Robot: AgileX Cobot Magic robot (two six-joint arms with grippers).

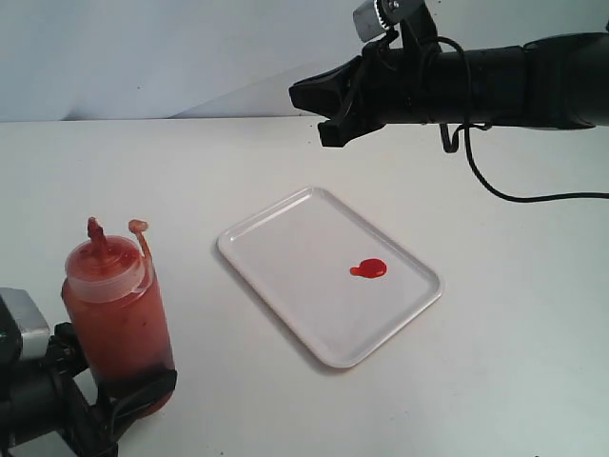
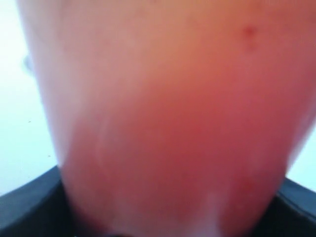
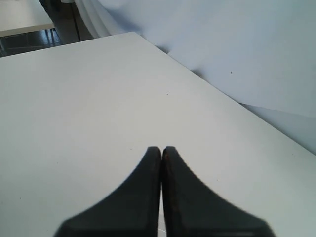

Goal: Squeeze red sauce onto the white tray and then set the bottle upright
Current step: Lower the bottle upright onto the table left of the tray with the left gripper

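The bottle (image 1: 119, 319) is held nearly upright just above the table at the near left, its nozzle and tethered cap smeared with sauce. My left gripper (image 1: 133, 392) is shut around its base. In the left wrist view the bottle (image 2: 168, 123) fills the picture as an orange-red blur between the dark fingers (image 2: 29, 202). The white tray (image 1: 285, 238) lies in the middle of the table with a small blob of red sauce (image 1: 369, 269) on its right half. My right gripper (image 1: 300, 96) hangs high over the far side of the table. It is shut and holds nothing, its tips pressed together (image 3: 162, 149).
The white table (image 1: 495, 362) runs back to a pale backdrop. A black cable (image 1: 514, 195) droops from the right arm above the table's far right. Another table (image 3: 22, 17) shows beyond the far corner in the right wrist view.
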